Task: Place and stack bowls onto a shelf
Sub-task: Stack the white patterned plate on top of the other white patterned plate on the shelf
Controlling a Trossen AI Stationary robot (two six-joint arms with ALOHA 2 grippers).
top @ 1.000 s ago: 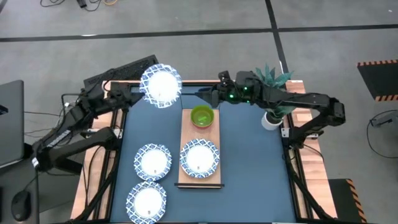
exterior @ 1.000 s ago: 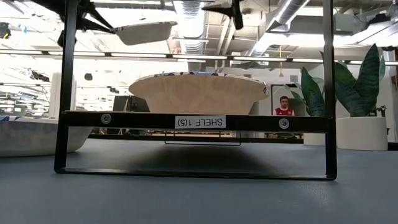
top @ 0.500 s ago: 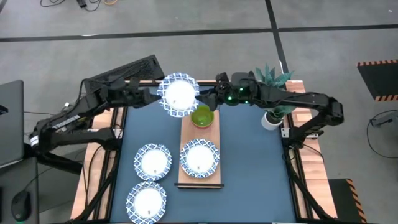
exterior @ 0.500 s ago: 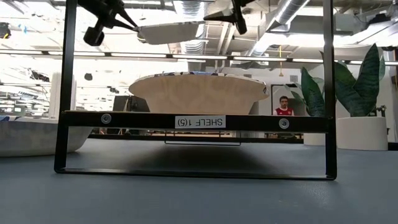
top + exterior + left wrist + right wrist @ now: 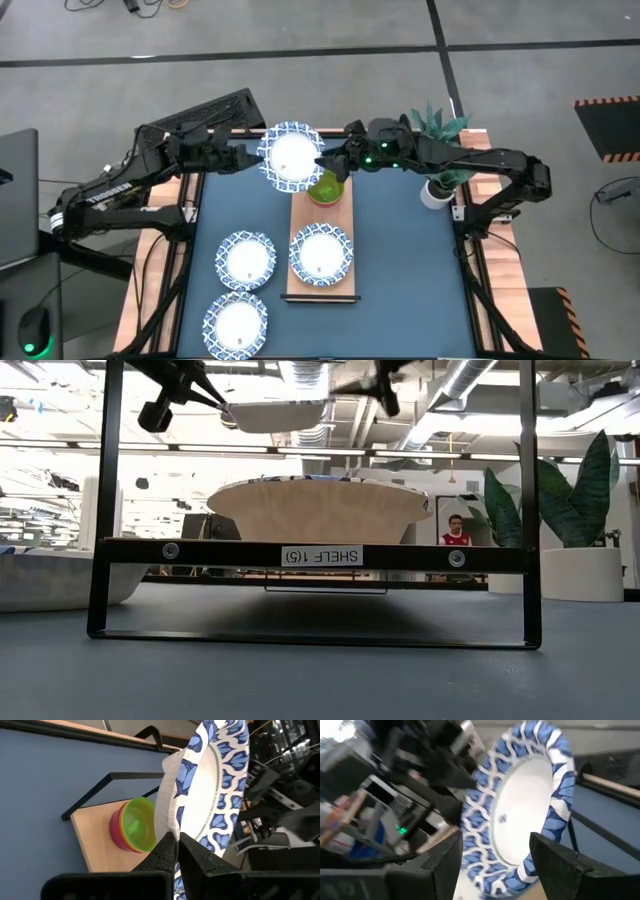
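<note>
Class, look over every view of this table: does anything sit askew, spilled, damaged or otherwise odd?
Nothing is spilled or damaged. One patterned dish hangs in the air above the green bowl at the shelf's far end, pinched at its rim by the left gripper, with the right gripper open at its opposite rim.

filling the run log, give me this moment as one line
left gripper: shut on raised dish rim | right gripper: open at dish's other edge | green bowl: on shelf below
</note>
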